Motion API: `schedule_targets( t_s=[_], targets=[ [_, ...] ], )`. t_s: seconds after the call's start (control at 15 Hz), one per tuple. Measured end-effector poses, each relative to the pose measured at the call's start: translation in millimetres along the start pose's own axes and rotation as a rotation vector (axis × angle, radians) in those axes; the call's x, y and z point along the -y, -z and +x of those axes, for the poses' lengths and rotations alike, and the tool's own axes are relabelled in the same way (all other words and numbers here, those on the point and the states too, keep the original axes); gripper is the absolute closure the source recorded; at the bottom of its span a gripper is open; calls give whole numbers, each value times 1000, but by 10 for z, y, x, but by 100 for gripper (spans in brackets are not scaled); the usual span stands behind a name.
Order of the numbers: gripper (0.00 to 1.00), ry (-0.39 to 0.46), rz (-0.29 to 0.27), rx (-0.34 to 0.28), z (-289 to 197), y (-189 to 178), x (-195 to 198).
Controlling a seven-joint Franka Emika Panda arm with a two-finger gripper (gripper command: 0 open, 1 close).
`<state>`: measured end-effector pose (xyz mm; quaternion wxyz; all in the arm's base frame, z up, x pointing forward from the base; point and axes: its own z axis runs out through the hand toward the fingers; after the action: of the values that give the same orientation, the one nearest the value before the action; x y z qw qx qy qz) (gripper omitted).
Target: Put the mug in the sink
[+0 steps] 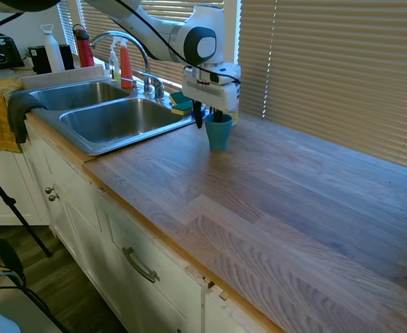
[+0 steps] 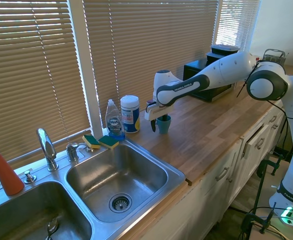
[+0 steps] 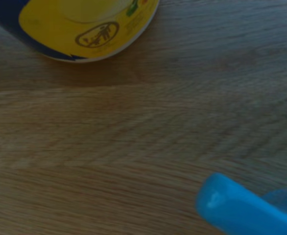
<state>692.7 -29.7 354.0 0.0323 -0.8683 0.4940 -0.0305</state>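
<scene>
A white Franka arm reaches across a kitchen counter [image 1: 280, 201] to a small teal mug [image 1: 218, 131], which stands upright on the wood just beside the rim of the stainless steel sink [image 1: 120, 121], on the faucet side of the worktop. The gripper [image 1: 208, 118] hangs directly over the mug's mouth; one dark finger [image 1: 198, 115] drops down the outside of the wall facing the sink, and the other appears to sit inside the cup. The jaws are wide open, straddling the near wall, and have not yet pinched it. In the second exterior view the mug [image 2: 163, 124] shows its base on the counter, so it has not been lifted.

Near the mug on the window side stands a white-and-yellow wipes canister [image 2: 130, 113], and between that and the faucet [image 2: 47, 148] sit a dish soap bottle [image 2: 114, 119] and two sponges [image 2: 101, 142] on the sink's back ledge. The wrist view catches only the mug's blue handle [image 3: 246, 208] and the canister's base [image 3: 84, 34].

The step in hand looks like securing the grasp. Done well, it would call for a firm pinch on the wall, a straight lift clear of the sink's raised rim, then a short carry over the nearer basin [image 2: 119, 177], keeping off the canister.
</scene>
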Motion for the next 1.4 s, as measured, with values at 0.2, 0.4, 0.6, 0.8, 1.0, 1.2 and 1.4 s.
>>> schedule_targets(
  t_s=[0.2,0.4,0.6,0.8,1.0,1.2,1.4],
  targets=[
    [100,-1,-4,11,23,-68,-20],
    [100,6,-3,12,40,-72,-31],
    [100,6,-4,13,68,-79,-50],
    [100,12,4,7,80,-62,-50],
    [100,35,18,-2,37,0,-17],
    [100,72,23,-20,-119,94,58],
    [100,116,30,-74,-380,355,217]
  ],
)
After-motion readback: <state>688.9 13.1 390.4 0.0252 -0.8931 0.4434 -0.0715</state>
